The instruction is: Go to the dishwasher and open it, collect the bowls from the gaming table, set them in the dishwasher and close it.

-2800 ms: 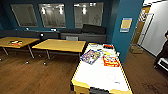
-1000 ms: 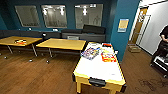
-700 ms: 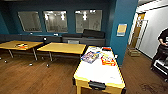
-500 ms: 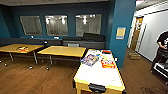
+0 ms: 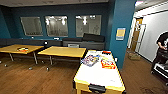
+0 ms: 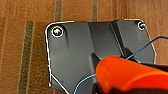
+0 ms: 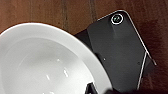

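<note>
In the right wrist view a white bowl [image 7: 50, 65] hangs close over the wooden floor, with my right gripper [image 7: 98, 90] shut on its rim. In the left wrist view a rounded orange bowl [image 6: 130, 72] sits at my left gripper [image 6: 100, 88], also above the floor, with a thin blue cable running past it. The dishwasher is out of view.
A white-topped table with yellow sides [image 5: 100, 75] stands just ahead, with game boxes [image 5: 90, 60] on it. Two yellow tables [image 5: 62, 51] and a dark sofa [image 5: 82, 42] lie to the left. A blue pillar [image 5: 120, 30] stands beyond the white-topped table. A person [image 5: 162, 47] is in the corridor on the right.
The whole head view has shifted as the robot moved: the windows sit lower in the picture, and more of the person in the corridor shows on the right.
</note>
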